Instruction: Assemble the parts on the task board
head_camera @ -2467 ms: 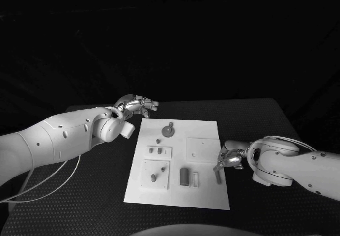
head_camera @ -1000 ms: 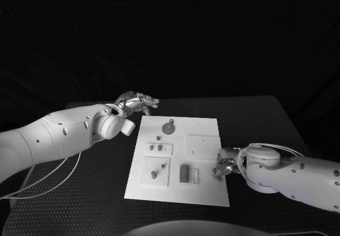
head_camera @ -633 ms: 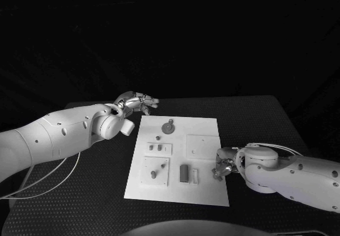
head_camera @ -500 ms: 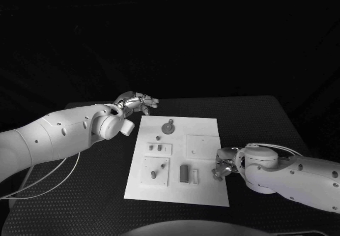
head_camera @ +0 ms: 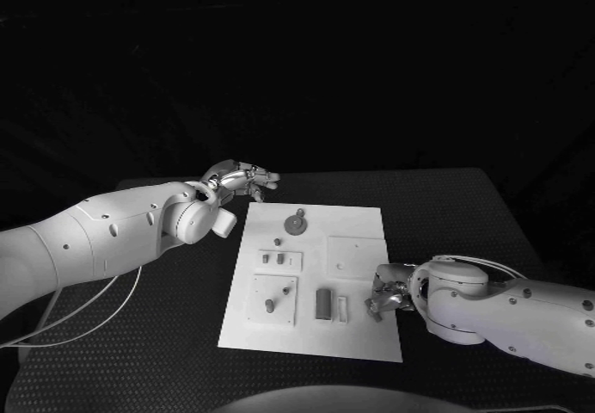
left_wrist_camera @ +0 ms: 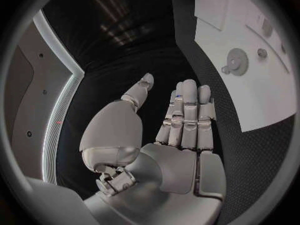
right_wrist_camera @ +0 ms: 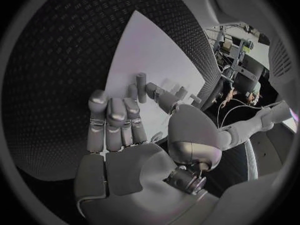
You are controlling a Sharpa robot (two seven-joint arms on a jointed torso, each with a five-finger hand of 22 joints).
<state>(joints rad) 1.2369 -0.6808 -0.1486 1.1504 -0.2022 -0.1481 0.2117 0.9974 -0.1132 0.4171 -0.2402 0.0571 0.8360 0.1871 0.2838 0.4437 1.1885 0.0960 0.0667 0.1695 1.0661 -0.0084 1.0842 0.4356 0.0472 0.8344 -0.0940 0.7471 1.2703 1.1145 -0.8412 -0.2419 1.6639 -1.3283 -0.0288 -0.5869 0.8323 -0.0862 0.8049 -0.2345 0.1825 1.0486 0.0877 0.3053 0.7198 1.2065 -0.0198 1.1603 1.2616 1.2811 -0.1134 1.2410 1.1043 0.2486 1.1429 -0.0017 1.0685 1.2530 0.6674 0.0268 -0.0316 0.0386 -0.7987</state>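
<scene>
The white task board (head_camera: 359, 237) lies in mid-table. On it are a grey gear (head_camera: 294, 225), small pegs (head_camera: 272, 256) and an upright block (head_camera: 323, 304). My left hand (head_camera: 242, 179) hovers off the board's far left corner, fingers straight and thumb apart, holding nothing (left_wrist_camera: 181, 120). The gear (left_wrist_camera: 237, 61) lies on the board (left_wrist_camera: 262, 95) to the right of it and nearer. My right hand (head_camera: 387, 295) rests at the board's right edge near the front. A grey peg (right_wrist_camera: 141, 81) stands between this hand's (right_wrist_camera: 119, 125) fingertips and thumb. Whether it is pinched is unclear.
Black textured table (head_camera: 459, 215) surrounds the board on all sides. My left forearm (head_camera: 112, 237) lies over the table's left part, and a cable (head_camera: 75, 323) hangs beneath it. My right forearm (head_camera: 521, 314) covers the front right.
My right hand has drawn a little toward the board's near edge and inward over the grey piece at the right edge. The left hand has stayed put.
</scene>
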